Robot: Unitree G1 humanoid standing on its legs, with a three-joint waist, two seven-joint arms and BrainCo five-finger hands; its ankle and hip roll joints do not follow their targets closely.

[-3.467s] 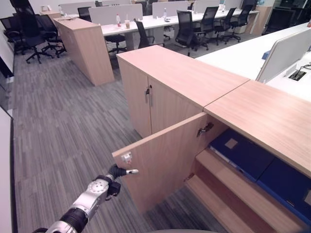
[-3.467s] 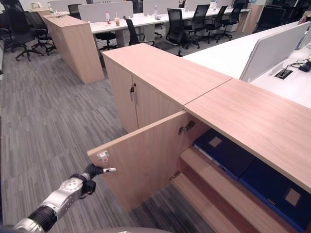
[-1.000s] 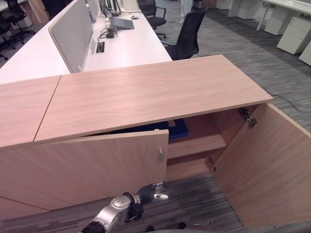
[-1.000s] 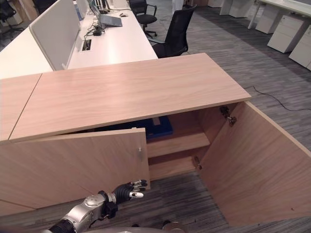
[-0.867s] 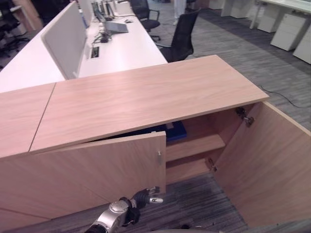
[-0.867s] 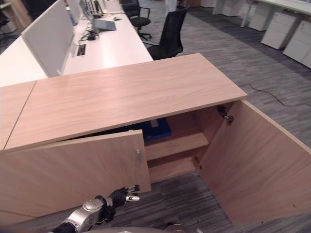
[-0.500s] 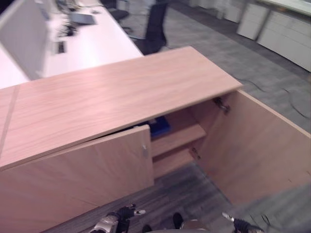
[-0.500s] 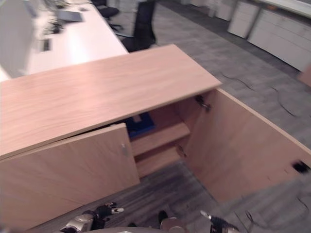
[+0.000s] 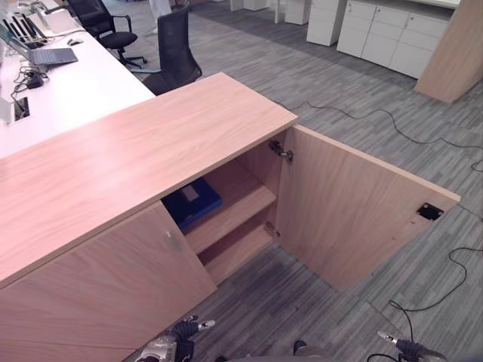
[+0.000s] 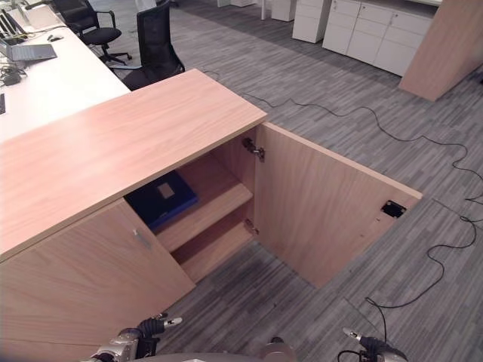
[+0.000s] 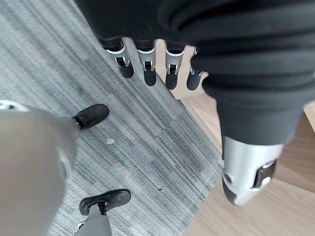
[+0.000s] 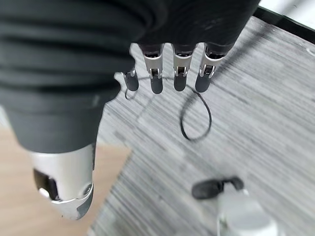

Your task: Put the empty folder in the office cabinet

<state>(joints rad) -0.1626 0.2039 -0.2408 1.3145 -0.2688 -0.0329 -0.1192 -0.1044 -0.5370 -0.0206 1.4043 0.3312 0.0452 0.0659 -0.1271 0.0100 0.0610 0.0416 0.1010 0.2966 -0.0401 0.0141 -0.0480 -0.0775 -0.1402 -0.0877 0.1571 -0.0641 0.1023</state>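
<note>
I see a blue folder shelved in the open cabinet, and my left hand and right hand hang released, so only the door looks left to close.

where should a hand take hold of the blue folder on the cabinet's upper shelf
Probably by its front edge: the blue folder lies flat on the upper shelf, edge facing the opening. Come from the front, past the open right door.

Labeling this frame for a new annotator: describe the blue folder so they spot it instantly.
Find the long wooden cabinet with its right door swung wide open. Look inside, on the upper shelf under the top: the blue folder lies flat there, the only blue thing among bare wood, with a pale label.
</note>
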